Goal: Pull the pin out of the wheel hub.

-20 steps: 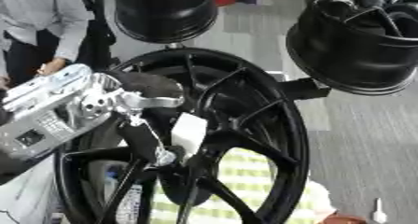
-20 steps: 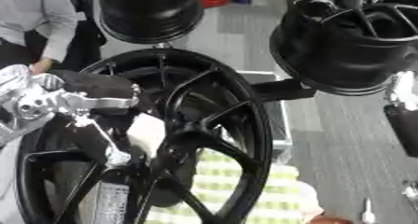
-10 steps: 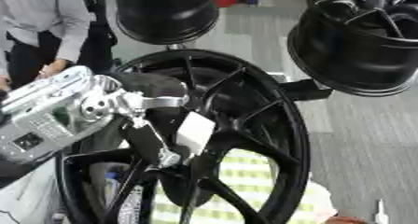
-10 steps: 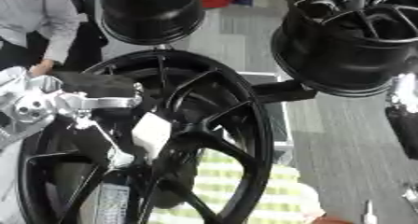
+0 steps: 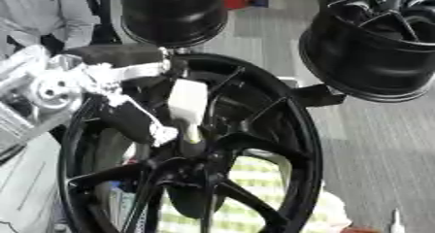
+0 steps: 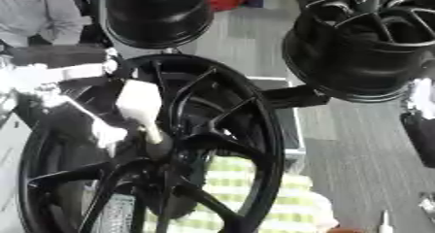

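- The wheel, a black spoked rim, lies flat in the middle of the view, its open face turned toward the camera.
- The hub sits low in the centre of the wheel, where the spokes meet.
- The pin is a pale, whitish piece with a broad upper body and a narrow yellowish lower tip; it stands nearly upright, and the tip meets the hub.
- The left hand, silver and black, comes in from the left edge at mid height and reaches across the rim of the wheel.
- Its fingers are bent toward the pin: an upper silver finger runs right to the top of the pin, and a lower one angles down, ending in a white tip just left of the pin's lower part.
- The fingers look closed about the pin, one above and one at its left side; the contact itself is blurred, so the exact points of touch cannot be told.
- The right hand shows only as a dark and pale shape at the right edge of the right eye view, well apart from the wheel; whether its fingers are released or clenched cannot be told.
- Two more black rims hang at the far side, one upper left and one upper right.
- A yellow-and-white striped surface shows through the lower spokes.
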Controlling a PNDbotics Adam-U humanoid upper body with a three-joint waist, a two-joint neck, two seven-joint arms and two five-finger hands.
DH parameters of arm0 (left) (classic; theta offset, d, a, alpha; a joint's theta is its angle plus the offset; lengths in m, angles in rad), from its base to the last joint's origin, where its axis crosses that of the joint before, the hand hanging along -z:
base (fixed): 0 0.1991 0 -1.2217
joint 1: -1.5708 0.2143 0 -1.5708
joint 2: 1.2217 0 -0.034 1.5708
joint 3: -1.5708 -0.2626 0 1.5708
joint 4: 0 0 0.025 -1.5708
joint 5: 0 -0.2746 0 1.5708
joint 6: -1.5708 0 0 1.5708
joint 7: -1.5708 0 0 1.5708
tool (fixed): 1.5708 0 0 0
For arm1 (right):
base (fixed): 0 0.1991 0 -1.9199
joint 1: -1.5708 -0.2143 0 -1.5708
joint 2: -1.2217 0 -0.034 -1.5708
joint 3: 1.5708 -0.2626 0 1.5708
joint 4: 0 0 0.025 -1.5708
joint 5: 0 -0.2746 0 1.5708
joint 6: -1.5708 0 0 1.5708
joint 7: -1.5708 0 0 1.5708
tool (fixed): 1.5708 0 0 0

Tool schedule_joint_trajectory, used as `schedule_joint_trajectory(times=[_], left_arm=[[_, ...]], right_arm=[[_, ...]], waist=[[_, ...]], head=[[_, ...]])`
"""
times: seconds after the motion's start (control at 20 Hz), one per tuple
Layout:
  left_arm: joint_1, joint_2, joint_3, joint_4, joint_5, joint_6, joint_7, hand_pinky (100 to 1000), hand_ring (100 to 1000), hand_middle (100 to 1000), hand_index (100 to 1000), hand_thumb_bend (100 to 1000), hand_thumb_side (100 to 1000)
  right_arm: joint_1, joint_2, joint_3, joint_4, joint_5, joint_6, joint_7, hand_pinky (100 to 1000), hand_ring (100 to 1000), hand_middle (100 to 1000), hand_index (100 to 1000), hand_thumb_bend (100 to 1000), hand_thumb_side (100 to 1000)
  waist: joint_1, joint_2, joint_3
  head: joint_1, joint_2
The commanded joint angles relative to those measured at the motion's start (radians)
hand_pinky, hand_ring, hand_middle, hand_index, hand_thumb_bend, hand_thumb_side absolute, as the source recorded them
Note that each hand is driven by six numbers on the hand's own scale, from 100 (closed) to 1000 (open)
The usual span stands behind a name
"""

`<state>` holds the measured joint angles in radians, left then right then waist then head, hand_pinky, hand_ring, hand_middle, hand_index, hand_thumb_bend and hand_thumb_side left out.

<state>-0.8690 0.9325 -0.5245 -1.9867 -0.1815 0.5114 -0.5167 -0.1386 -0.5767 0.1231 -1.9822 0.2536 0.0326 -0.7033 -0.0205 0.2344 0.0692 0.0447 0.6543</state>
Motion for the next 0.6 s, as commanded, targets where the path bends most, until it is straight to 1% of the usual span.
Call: schedule_joint_trajectory(times=[0.05,0.15,0.3,0.4,0.6], left_arm=[[0.014,0.08,0.132,-0.013,0.067,0.001,0.082,510,313,244,443,100,238],[0.047,0.115,0.202,-0.01,0.097,0.014,0.128,510,311,239,448,100,253],[0.119,0.172,0.326,0.044,0.154,0.031,0.235,515,307,228,452,100,274],[0.171,0.203,0.411,0.105,0.207,0.026,0.319,516,305,223,454,100,280],[0.266,0.25,0.546,0.242,0.281,-0.011,0.467,523,310,224,462,100,288]], right_arm=[[-0.003,-0.025,-0.016,-0.018,0.008,-0.002,-0.005,706,784,707,778,100,645],[-0.003,-0.029,-0.021,-0.018,0.012,-0.002,-0.007,707,785,708,778,100,639],[-0.002,-0.033,-0.033,-0.018,0.02,-0.001,-0.013,710,786,709,779,100,628],[0.0,-0.035,-0.043,-0.018,0.026,0.0,-0.019,712,786,709,779,100,623],[0.007,-0.035,-0.059,-0.018,0.038,0.003,-0.034,713,787,710,780,100,617]], waist=[[0.0,-0.018,0.004],[-0.001,-0.018,0.008],[-0.004,-0.017,0.016],[-0.007,-0.015,0.02],[-0.011,-0.013,0.03]], head=[[-0.012,-0.01],[-0.018,-0.007],[-0.029,0.0],[-0.034,0.005],[-0.041,0.007]])
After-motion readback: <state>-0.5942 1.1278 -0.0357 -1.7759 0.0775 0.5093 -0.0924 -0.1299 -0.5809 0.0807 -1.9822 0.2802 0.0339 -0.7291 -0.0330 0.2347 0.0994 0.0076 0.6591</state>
